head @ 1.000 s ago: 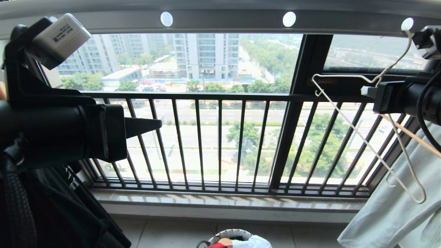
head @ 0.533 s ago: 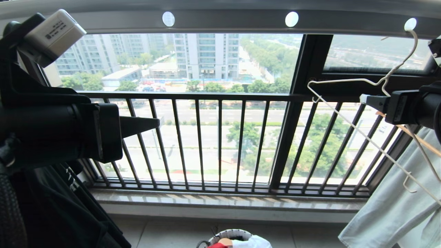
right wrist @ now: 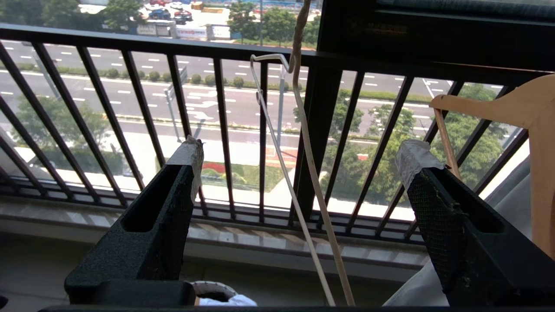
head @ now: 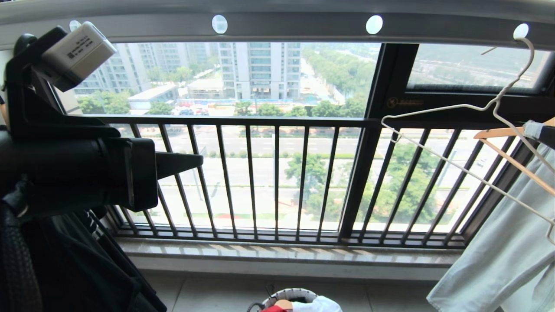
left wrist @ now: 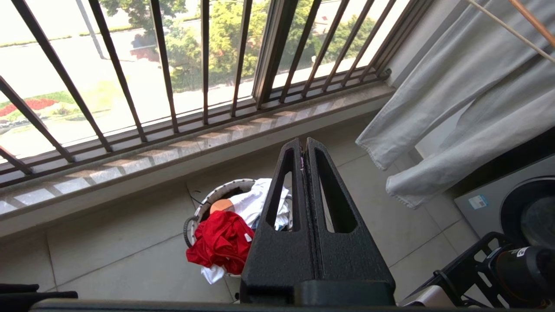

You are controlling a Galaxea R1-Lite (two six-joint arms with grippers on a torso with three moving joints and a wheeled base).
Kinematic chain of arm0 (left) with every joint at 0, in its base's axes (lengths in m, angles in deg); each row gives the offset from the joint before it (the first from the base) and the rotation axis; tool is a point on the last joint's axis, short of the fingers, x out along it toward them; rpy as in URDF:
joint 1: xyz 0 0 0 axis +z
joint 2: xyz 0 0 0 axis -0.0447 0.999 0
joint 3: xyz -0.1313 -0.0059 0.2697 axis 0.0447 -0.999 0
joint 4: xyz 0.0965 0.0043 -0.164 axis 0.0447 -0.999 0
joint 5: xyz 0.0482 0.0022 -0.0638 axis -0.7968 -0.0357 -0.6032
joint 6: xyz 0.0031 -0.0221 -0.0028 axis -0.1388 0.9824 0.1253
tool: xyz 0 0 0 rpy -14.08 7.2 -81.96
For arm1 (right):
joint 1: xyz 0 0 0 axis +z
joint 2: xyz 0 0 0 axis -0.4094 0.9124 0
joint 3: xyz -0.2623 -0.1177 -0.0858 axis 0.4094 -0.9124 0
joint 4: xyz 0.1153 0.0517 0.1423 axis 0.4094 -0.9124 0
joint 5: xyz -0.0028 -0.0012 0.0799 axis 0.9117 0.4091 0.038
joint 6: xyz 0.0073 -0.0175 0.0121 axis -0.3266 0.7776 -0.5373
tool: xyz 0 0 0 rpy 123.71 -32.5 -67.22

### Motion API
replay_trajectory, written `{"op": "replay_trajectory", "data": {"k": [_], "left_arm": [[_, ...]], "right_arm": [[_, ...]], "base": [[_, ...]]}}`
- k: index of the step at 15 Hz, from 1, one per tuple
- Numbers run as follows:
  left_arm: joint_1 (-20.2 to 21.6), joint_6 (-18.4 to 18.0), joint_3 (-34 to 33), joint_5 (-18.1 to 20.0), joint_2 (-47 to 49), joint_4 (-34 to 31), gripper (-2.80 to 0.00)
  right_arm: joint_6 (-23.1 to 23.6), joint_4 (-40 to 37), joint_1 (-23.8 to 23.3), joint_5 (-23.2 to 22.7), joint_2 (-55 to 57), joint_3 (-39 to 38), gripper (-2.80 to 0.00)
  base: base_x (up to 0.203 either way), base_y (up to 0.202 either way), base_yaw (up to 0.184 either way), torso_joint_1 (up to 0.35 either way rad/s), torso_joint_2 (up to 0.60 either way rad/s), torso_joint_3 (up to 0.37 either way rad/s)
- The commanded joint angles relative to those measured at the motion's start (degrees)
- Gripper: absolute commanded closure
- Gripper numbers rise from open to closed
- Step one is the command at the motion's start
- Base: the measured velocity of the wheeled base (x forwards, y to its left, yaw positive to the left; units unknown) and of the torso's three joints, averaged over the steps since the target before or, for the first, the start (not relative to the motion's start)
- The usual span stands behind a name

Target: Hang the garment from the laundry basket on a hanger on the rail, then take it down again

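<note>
Across the top of the head view runs the rail [head: 295,27], and the hanger [head: 468,130] now dangles from its rightmost hole by its own hook, bare and tilted, beside a wooden hanger [head: 503,134] carrying a pale grey-green garment [head: 498,260]. A second ago the right gripper [right wrist: 299,160] was at the hanger's neck; it has since moved right to the edge of the head view and spread its fingers wide, the wire passing loosely between them untouched. So the hanger looks freshly parked on the rail, and the arm seems free to go for clothing. The left gripper [left wrist: 305,208] hangs pressed together and empty, high on the left. Far below, the garment [left wrist: 221,242] lies crumpled over the edge of the laundry basket [left wrist: 204,203] on the floor.
</note>
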Motion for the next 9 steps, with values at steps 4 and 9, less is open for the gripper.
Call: {"op": "replay_trajectory", "data": {"k": [4, 9], "left_arm": [[-0.44, -0.04, -0.72, -0.05, 0.06, 0.0, 0.0], [-0.79, -0.24, -1.47, 0.03, -4.25, -2.45, 0.0]], "right_arm": [[0.27, -10.82, 0.12, -1.68, -15.91, 0.73, 0.0], [0.1, -12.93, 0.07, -1.8, -19.28, 0.66, 0.0]], "base": [[0.0, 0.0, 0.0, 0.0, 0.0, 0.0], [0.0, 0.0, 0.0, 0.0, 0.0, 0.0]]}}
